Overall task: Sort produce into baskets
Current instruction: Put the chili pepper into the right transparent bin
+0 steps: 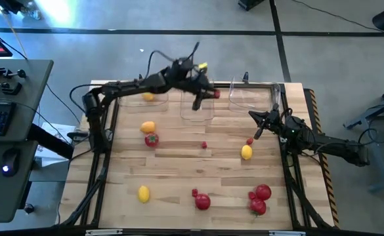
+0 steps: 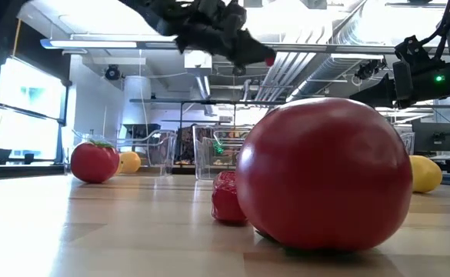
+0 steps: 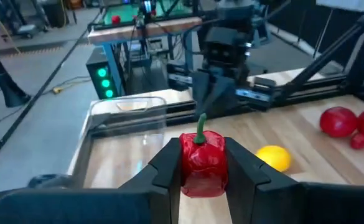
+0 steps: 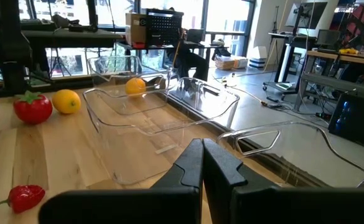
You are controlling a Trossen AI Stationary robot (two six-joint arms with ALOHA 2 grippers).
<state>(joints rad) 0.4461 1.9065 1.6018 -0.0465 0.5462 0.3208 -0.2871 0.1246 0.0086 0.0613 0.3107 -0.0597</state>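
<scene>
A small red pepper-like fruit [image 3: 203, 163] with a green stem sits clamped between the two fingers of the left gripper [image 1: 207, 97], raised above the far edge of the table [image 1: 178, 170] over the middle basket [image 1: 197, 108]. From overhead the fruit shows only as a red speck at the fingertips, and the arm blurs much of the basket below it.

The three clear baskets line the far edge and are hard to trace against the wood; the left basket [image 1: 149, 98] holds one yellow lemon-shaped fruit [image 1: 148, 97], while the right basket [image 1: 251, 98] shows nothing inside that can be made out.

On the table lie more yellow fruits [image 1: 148, 126], a green-topped red fruit [image 1: 151, 139], small red peppers [image 1: 204, 145] and, nearer the front, large red round fruits [image 1: 202, 201].

In the low view one red fruit [image 2: 325, 174] fills the foreground and hides part of the table behind it.

The right gripper [image 1: 260, 128] waits at the right side of the table, fingers pressed together on nothing.
</scene>
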